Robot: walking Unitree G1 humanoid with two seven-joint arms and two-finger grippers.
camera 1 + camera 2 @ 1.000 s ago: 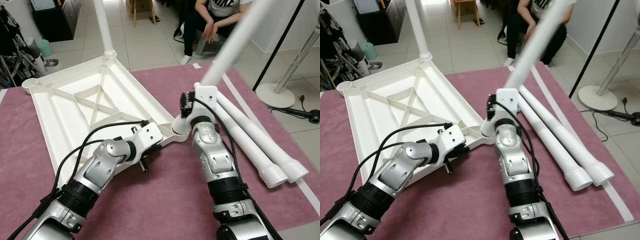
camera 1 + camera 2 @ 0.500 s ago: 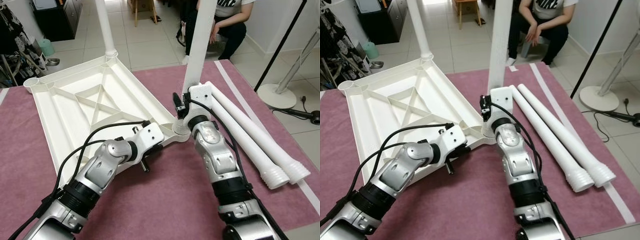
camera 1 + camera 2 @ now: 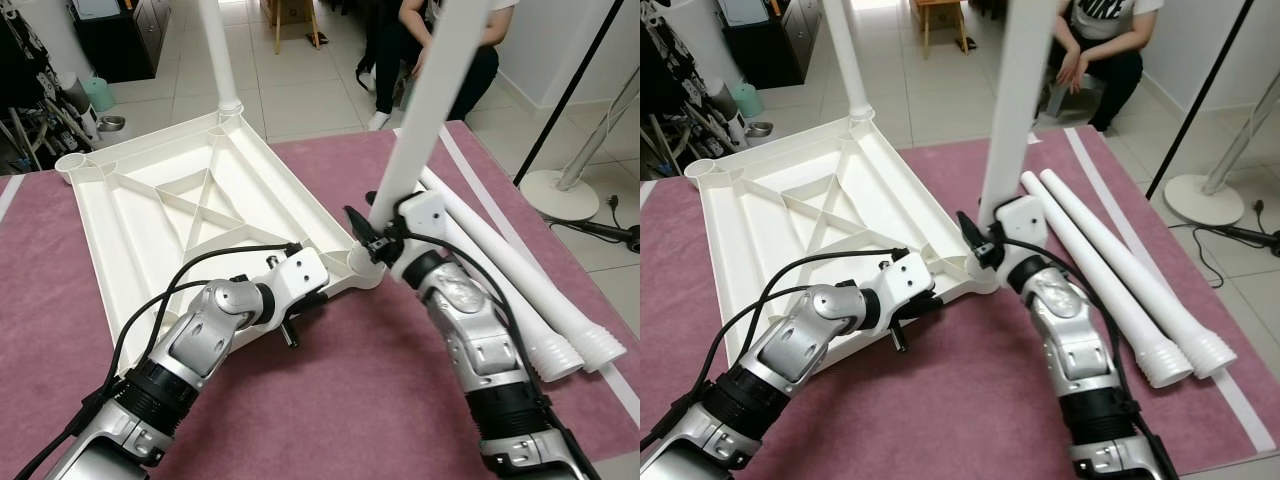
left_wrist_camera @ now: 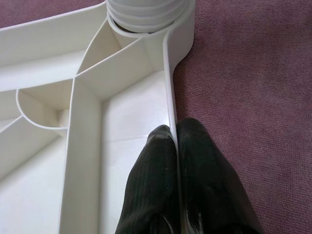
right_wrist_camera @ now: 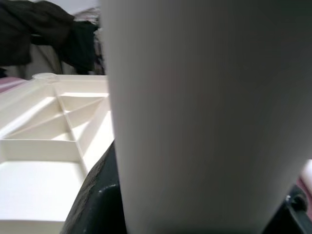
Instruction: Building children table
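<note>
One leg [image 3: 218, 60] stands fitted at the upturned tabletop's [image 3: 160, 215] 12 o'clock corner, the right gripper [image 3: 375, 243] clamps a second leg [image 3: 425, 100] into the near socket while the left gripper [image 4: 174, 134] pinches the rim, and two spare legs [image 3: 520, 290] lie at 3 o'clock.

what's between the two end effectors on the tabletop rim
In the left eye view, the white ribbed corner socket, with the held white plastic leg seated in it.

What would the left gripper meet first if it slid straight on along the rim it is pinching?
Probably the threaded end of the leg seated in the corner socket of the tabletop. The left gripper points along the rim straight toward it, though depth is hard to judge.
</note>
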